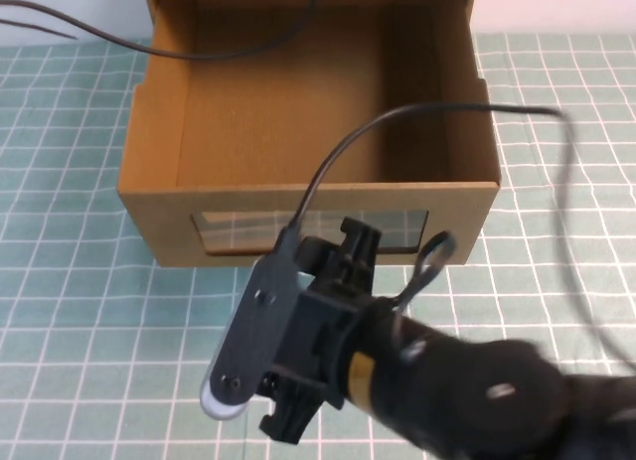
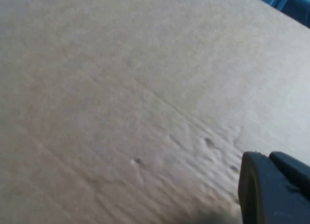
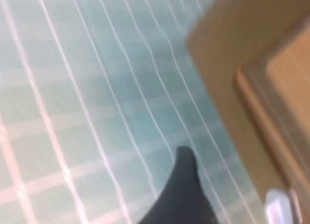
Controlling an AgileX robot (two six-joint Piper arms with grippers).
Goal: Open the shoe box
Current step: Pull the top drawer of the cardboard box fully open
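— How many boxes?
— One box [image 1: 159, 227], one arm [image 1: 477, 390], one checked cloth [image 1: 60, 311].
— Cables?
— Two cables [image 1: 467, 105] show plainly; a further strand at the edge, uncertain.

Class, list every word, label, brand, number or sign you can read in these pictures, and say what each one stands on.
None: no view shows any readable text.
The shoe box is plain brown cardboard with a clear window and no print.
The tablecloth bears only a grid of lines.
The right gripper, just in front of the box's front wall, and the left gripper, close over a scratched tan surface, show no legible marking.
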